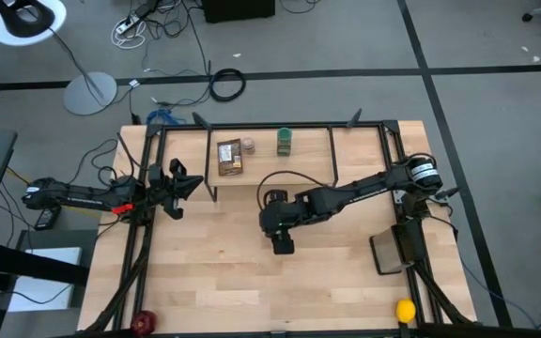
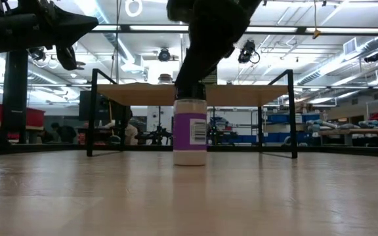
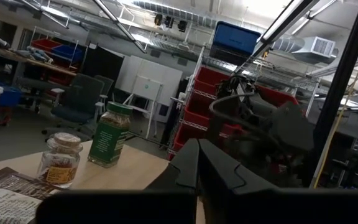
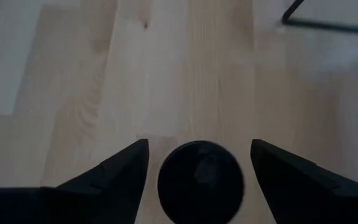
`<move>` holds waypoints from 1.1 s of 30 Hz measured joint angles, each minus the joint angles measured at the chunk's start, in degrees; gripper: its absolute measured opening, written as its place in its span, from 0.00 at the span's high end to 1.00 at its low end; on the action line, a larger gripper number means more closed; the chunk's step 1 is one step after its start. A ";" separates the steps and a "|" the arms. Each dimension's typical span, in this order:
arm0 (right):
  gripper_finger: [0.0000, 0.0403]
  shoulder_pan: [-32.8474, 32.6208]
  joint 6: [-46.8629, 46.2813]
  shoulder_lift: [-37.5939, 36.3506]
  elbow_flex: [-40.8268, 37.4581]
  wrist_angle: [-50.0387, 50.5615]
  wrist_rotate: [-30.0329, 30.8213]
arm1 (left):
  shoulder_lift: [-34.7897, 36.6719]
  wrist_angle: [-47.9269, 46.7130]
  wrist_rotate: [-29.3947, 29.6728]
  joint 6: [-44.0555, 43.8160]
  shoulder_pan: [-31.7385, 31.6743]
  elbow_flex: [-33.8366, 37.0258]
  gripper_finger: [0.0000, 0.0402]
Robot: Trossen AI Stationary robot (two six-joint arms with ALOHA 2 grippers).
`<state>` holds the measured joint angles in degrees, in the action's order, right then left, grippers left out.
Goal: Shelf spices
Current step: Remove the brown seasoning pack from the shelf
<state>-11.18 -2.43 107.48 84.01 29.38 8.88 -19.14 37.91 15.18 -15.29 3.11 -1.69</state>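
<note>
The dark-lidded purple-labelled jar (image 2: 190, 131) stands upright on the tabletop, in front of the shelf (image 1: 270, 178). My right gripper (image 4: 199, 144) hangs over it, pointing down and open. Its fingers stand either side of the dark lid (image 4: 201, 180) with a gap showing on each side. On the shelf's board rest the brown-orange packet (image 1: 229, 156), the tiny pale-capped jar (image 1: 249, 145) and the green-lidded jar (image 1: 285, 141). My left gripper (image 1: 184, 183) waits shut, raised at the table's left, left of the shelf.
A yellow ball (image 1: 405, 310) lies at the table's near right corner and a red object (image 1: 144, 322) at the near left. A dark flat block (image 1: 388, 252) sits by the right arm's base. Black frame rails (image 1: 383, 141) run along the table's sides.
</note>
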 joint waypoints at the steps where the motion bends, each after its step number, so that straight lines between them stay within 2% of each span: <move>1: 0.31 0.00 0.16 -0.71 0.00 -0.08 0.02 | -0.02 0.22 -0.52 0.00 0.00 0.00 0.96; 6: 0.32 -0.04 2.80 -5.62 0.00 -0.12 3.00 | 0.00 2.81 -1.35 0.45 0.00 0.00 0.95; 9: 0.32 -0.27 5.63 -9.44 0.00 -0.35 7.16 | 0.00 2.46 -0.44 1.79 0.00 -0.25 0.92; 16: 0.34 -1.27 13.95 -18.04 0.00 -3.58 18.45 | -3.10 -4.64 4.55 6.18 0.00 -4.25 0.73; 22: 0.37 -2.37 17.51 -24.39 0.02 -7.25 26.66 | -10.28 -13.61 11.07 12.66 0.00 -10.84 0.56; 25: 0.39 -2.75 17.72 -26.90 0.02 -8.11 28.50 | -14.81 -18.58 11.65 16.44 0.00 -14.93 0.50; 33: 0.44 -3.08 17.76 -31.49 0.02 -8.28 29.30 | -29.86 -34.29 12.61 22.81 0.00 -27.28 0.47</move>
<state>-14.26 15.33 75.99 84.03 21.10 38.19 -49.00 3.62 27.79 7.52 3.11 -28.97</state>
